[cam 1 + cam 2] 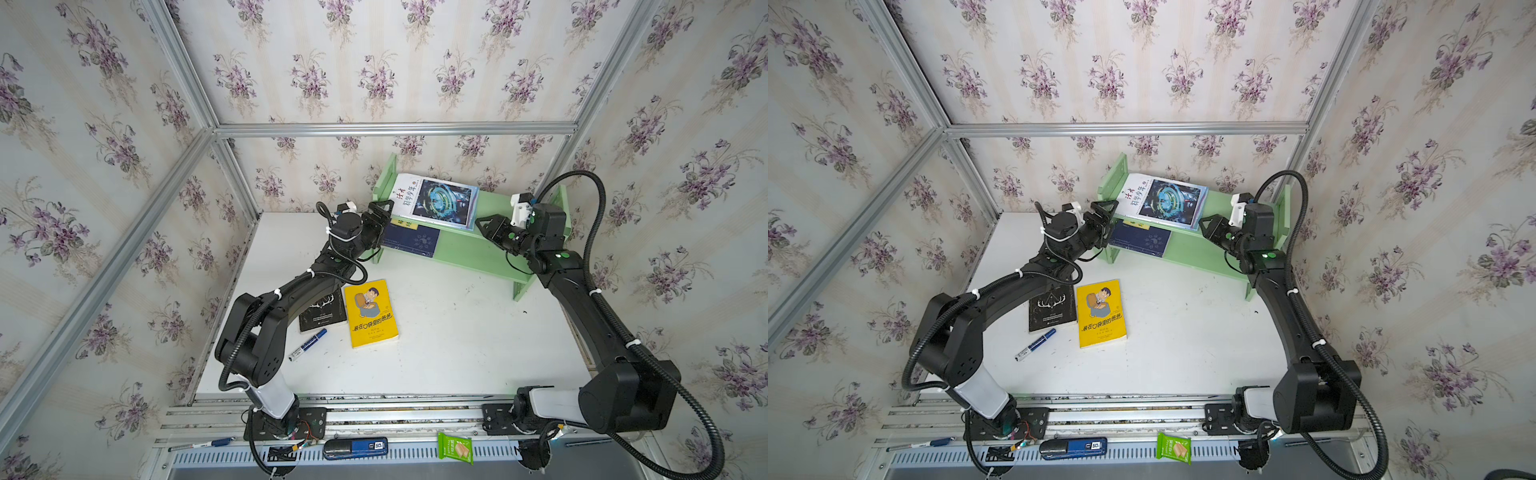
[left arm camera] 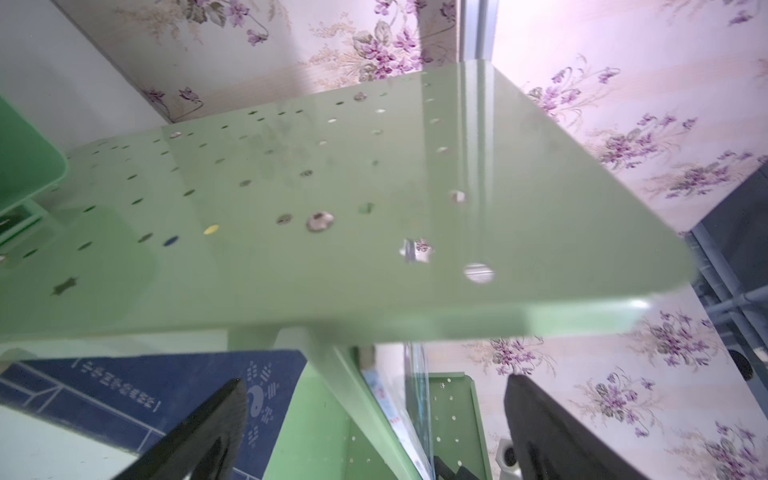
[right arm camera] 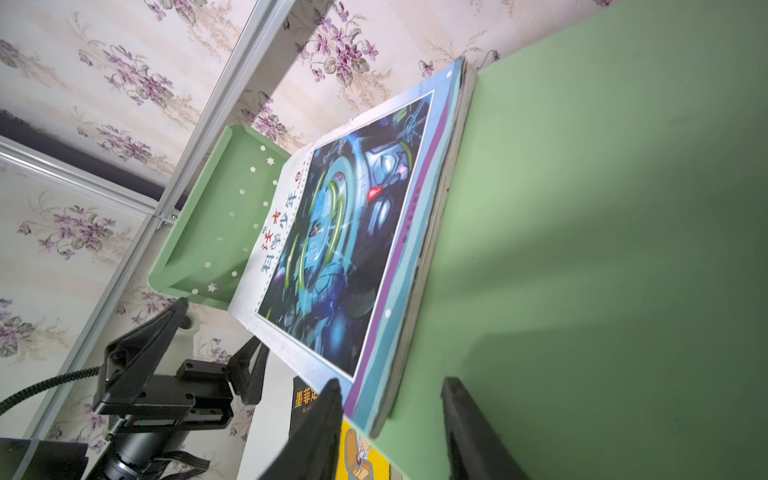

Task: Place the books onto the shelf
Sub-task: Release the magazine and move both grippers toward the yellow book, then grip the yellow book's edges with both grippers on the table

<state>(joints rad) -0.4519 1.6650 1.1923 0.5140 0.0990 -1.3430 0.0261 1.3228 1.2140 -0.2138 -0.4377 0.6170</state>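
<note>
— Where does the shelf [image 1: 496, 203] [image 1: 1196, 255] stand?

— Along the back edge of the table [image 1: 449, 345], toward its right back corner.

— Any books on it?

— Two. The white-and-blue book [image 1: 440, 201] [image 1: 1163, 199] lies flat at the left end of the top tier, its front edge jutting a little past the board. The navy book [image 1: 411, 239] [image 1: 1140, 239] lies flat below it, at the left end of the lower tier.

— And the others?

— The yellow book [image 1: 372, 313] and the black book [image 1: 324, 309] lie side by side on the table, in front of the shelf and left of the middle. The black one is partly under the left arm. A marker [image 1: 307, 345] lies just beside its front corner.

— The grippers?

— The left gripper [image 1: 382, 222] [image 2: 374, 380] is spread wide and empty, at the shelf's left end panel. The right gripper [image 1: 481, 226] [image 3: 390, 392] is partly open over the top tier and grips nothing. One of its fingers [image 3: 320, 428] is by the white-and-blue book's corner, the other over bare board.
</note>
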